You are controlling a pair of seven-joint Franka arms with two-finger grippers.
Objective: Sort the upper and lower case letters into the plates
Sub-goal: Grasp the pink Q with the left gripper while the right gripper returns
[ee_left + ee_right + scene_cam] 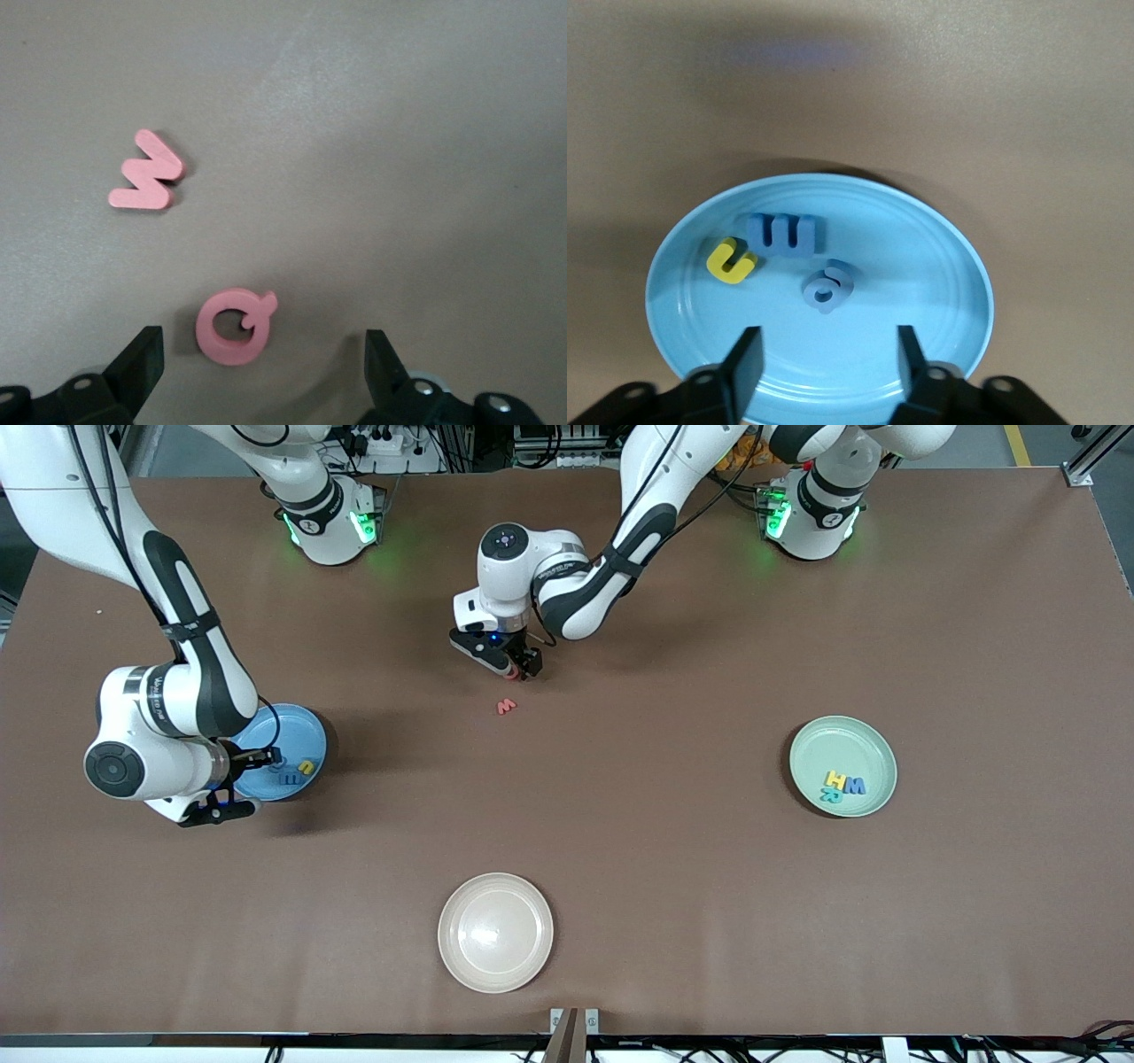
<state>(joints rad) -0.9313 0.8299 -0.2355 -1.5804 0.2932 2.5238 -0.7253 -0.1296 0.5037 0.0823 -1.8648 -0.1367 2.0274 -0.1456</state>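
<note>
My left gripper [518, 670] is open and low over the table's middle. A pink letter Q [232, 326] lies on the table between its fingers [142, 354], untouched; it just shows under the gripper in the front view [509, 677]. A pink w [506, 706] lies a little nearer the front camera, also in the left wrist view [146, 173]. My right gripper [250, 782] is open and empty over the light blue plate [275, 731], which holds a yellow u [732, 261], a blue m [784, 233] and a small blue letter [827, 289]. The mint plate [855, 740] holds three letters [843, 786].
A beige plate [495, 932] sits empty near the front edge of the table, in the middle. The brown table [673, 850] lies bare between the three plates. The arms' bases stand along the table's edge farthest from the front camera.
</note>
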